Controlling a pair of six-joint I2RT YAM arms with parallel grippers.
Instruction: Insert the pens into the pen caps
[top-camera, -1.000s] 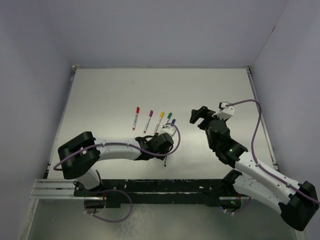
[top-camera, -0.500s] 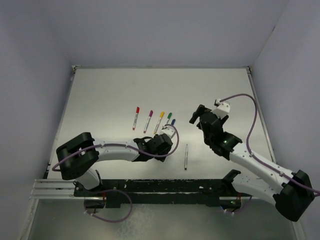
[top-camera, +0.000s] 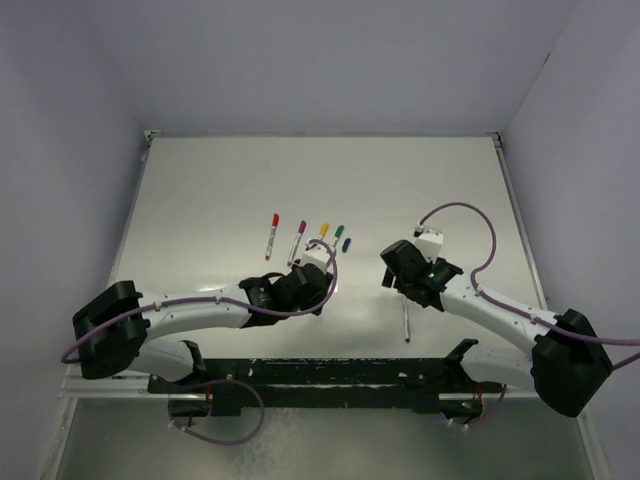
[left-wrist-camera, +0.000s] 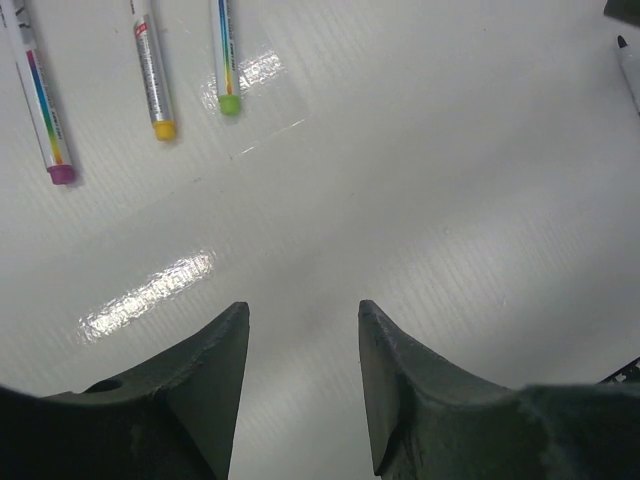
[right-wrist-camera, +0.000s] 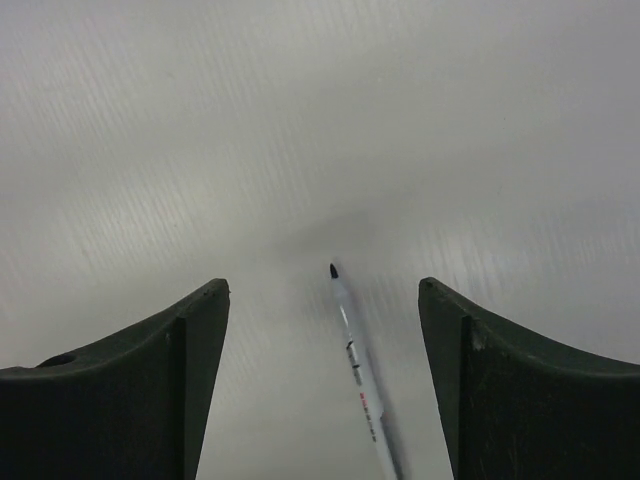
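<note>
front rail (top-camera: 330, 372): black bar along the near table edge, close to the bare pen; not much room to reach in from that side.
bare pen (top-camera: 406, 325): no cap on; flat on the table (top-camera: 300, 170), on the near side of the right gripper, dark tip pointing away from the rail.
right gripper (right-wrist-camera: 322, 288): fingers wide apart, holding nothing; hangs over the tip end of the bare pen, one finger on each side of it, not touching it as far as can be seen.
left gripper (left-wrist-camera: 300, 312): fingers apart too, nothing between them; sits just in front of the row of pens.
blue cap (top-camera: 346, 243): looks to lie alone at the right end of the row, well apart from the bare pen.
row of pens: red pen (top-camera: 272, 236), purple pen (top-camera: 296, 243), yellow pen (left-wrist-camera: 150, 70), green pen (left-wrist-camera: 224, 50), side by side, each seeming to wear its cap.
done so far: likely four of five.
left to do: grab the bare pen, bring it to the blue cap, push it in.
open room: lots of bare table beyond the row and to the right; walls (top-camera: 320, 70) close around the far and side edges.
</note>
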